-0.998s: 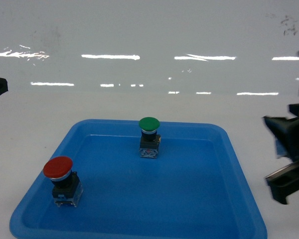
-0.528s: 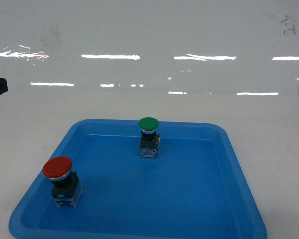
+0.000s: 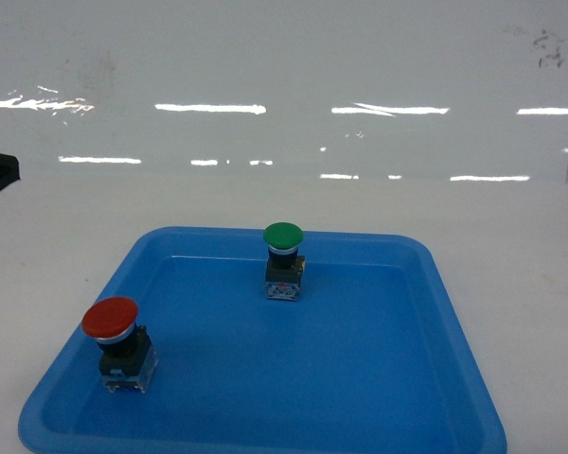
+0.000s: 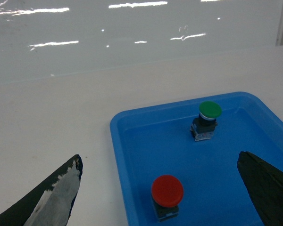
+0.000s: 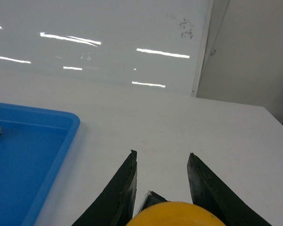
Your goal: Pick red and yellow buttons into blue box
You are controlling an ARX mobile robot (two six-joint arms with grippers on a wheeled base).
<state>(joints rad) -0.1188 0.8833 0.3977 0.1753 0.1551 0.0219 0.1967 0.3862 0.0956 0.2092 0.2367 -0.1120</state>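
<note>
Yellow button [image 5: 172, 214] pinched in right gripper [image 5: 162, 188] jaws, mid-carry to the blue box, not in view. Left gripper [image 4: 162, 188] jaws gaping wide above red button [image 4: 167, 190]; probably next grab.

The scene is evenly and brightly lit from overhead — strip lights are mirrored as white streaks on the glossy wall [image 3: 284, 85] towards 12 o'clock. Only faint, soft shadows are cast on the worktop [image 3: 521, 284]. Slight softness is seen throughout — the yellow cap [image 5: 172, 214] at 6 o'clock is blurred.
</note>
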